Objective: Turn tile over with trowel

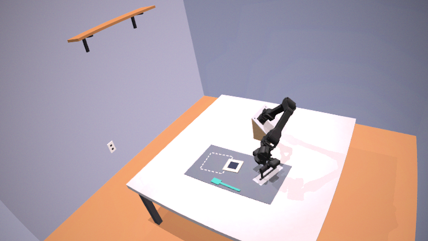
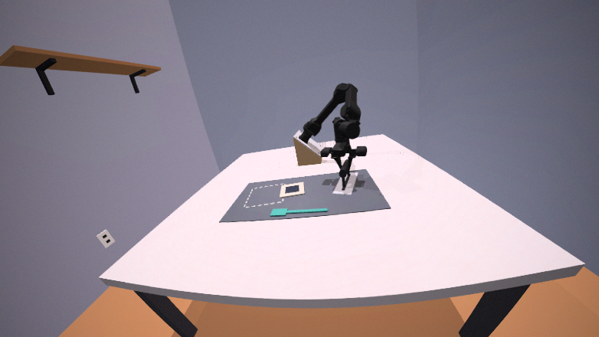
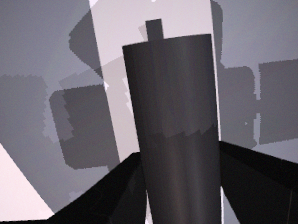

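The tile [image 1: 233,165] [image 2: 292,189] lies flat on the mat [image 1: 254,191] [image 2: 360,203], its dark marked square facing up. It lies mostly to the right of the dashed outline [image 1: 221,172] [image 2: 246,206], across its right side. My gripper [image 1: 269,167] [image 2: 343,164] [image 3: 177,156] is shut on the trowel's thick dark handle, one finger on each side. The trowel's flat whitish blade [image 1: 257,180] [image 2: 338,189] [image 3: 112,30] is low over the mat's right part, below the handle. I cannot tell whether the blade touches the mat. The tile is not in the wrist view.
A teal spatula [image 1: 216,181] [image 2: 279,211] lies along the mat's front edge, in front of the tile. The arm's wedge-shaped base [image 1: 258,131] [image 2: 307,155] stands behind the mat on the white table [image 1: 179,161] [image 2: 292,260]. A shelf [image 1: 113,22] [image 2: 83,63] hangs on the left wall.
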`<state>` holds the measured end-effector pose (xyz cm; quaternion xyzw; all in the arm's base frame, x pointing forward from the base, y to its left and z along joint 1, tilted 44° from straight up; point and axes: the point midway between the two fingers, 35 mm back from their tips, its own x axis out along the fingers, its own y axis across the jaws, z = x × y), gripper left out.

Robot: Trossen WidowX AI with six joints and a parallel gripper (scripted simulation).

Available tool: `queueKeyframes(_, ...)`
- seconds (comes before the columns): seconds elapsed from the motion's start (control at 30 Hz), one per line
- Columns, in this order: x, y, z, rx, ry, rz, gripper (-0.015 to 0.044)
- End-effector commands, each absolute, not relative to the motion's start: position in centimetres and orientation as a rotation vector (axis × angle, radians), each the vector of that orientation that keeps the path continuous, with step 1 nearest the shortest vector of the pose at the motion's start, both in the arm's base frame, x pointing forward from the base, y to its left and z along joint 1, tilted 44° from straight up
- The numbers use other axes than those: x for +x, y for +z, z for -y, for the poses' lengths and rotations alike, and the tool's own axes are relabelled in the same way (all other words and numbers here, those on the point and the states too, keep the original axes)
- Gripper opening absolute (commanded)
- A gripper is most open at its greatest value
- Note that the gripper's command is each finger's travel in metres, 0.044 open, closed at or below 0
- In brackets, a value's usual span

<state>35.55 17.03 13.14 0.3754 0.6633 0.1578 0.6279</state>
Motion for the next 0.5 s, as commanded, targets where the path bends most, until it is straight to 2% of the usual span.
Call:
queueKeyframes(0.0,35.49,13.08,-17.05,0.963,0.263,-1.561,0.013)
queueKeyframes(0.47,35.5,13.08,-17.04,1.282,-0.067,-1.649,0.013)
